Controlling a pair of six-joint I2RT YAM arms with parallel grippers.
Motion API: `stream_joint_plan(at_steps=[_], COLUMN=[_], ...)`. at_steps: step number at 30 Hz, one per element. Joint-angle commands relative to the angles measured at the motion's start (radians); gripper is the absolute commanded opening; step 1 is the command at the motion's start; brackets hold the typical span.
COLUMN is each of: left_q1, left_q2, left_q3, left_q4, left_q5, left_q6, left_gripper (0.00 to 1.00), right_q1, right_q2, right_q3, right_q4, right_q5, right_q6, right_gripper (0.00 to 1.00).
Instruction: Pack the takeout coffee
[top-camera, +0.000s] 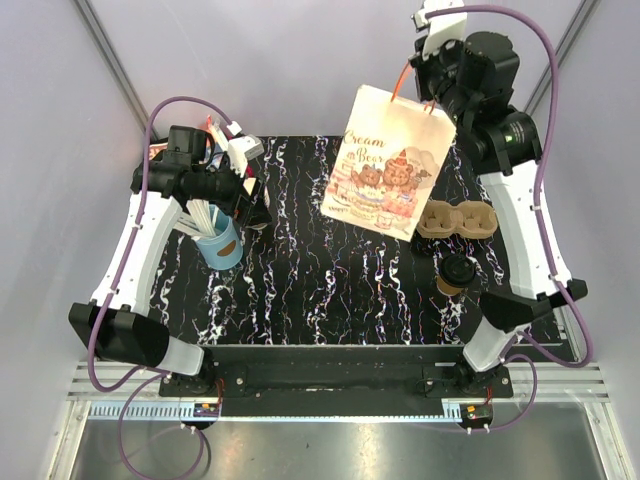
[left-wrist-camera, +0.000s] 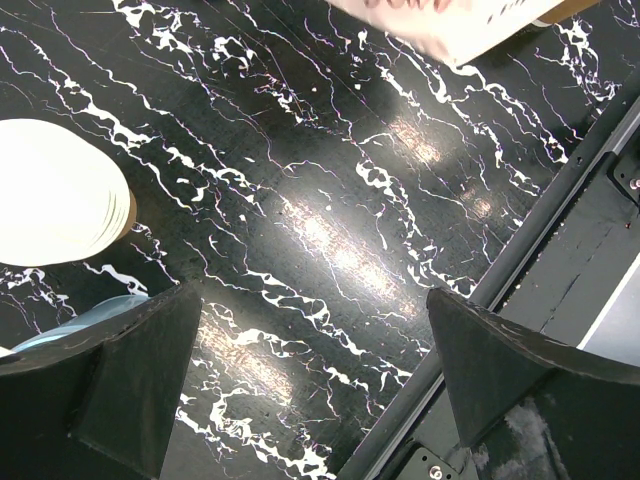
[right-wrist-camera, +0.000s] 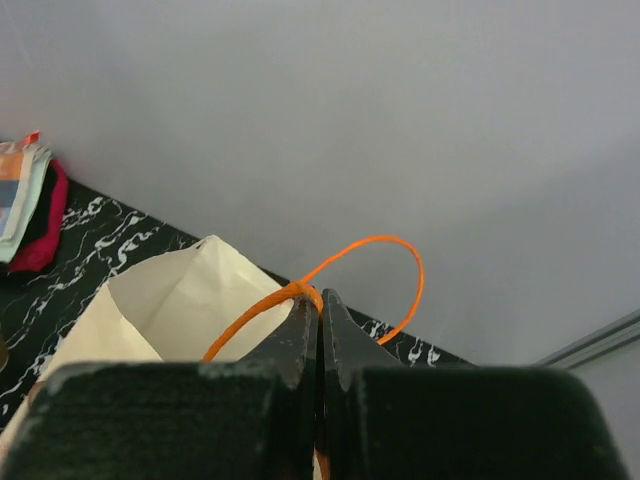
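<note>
While the right gripper (right-wrist-camera: 320, 300) is pinching the orange cord handle (right-wrist-camera: 385, 260) with its jaws pressed fully together, the printed paper bag (top-camera: 388, 160) is hanging tilted over the far right part of the table (top-camera: 320, 290). Its mouth is gaping a little. This hold seems meant to bring the bag to a spot where it can be filled. The bag's lower edge is clear of the table.

The takeout coffee (top-camera: 458, 272) is standing upright on the table at the right, just on the near side of the cardboard cup tray (top-camera: 458, 220). It is in neither tray nor bag, and nothing is touching it.

The left gripper (left-wrist-camera: 312, 300) is hovering over the left side, near the blue cup (top-camera: 222, 245) and the stack of paper cups (left-wrist-camera: 60, 190). Its jaws are standing spread wide and gripping nothing, which probably leaves it free to fetch the coffee or steady the bag.
</note>
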Motion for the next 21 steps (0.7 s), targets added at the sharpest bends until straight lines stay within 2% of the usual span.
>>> stream_joint_plan(at_steps=[1, 8, 15, 21], left_q1=[0.004, 0.004, 0.004, 0.004], left_q2=[-0.043, -0.041, -0.037, -0.041], left_q3=[0.031, 0.036, 0.036, 0.033], left_q4=[0.024, 0.024, 0.024, 0.024], left_q5=[0.024, 0.035, 0.047, 0.051], left_q6=[-0.009, -0.011, -0.011, -0.011], left_gripper=[0.99, 0.99, 0.99, 0.99], right_q1=[0.011, 0.025, 0.078, 0.158], right_q2=[-0.077, -0.117, -0.144, -0.123], right_q3=[-0.100, -0.237, -0.446, -0.444], right_q4=[-0.011, 0.025, 0.081, 0.095], right_q5=[0.004, 0.021, 0.036, 0.090], right_q6=[0.058, 0.074, 0.098, 0.077], right_gripper=[0.00, 0.00, 0.00, 0.00])
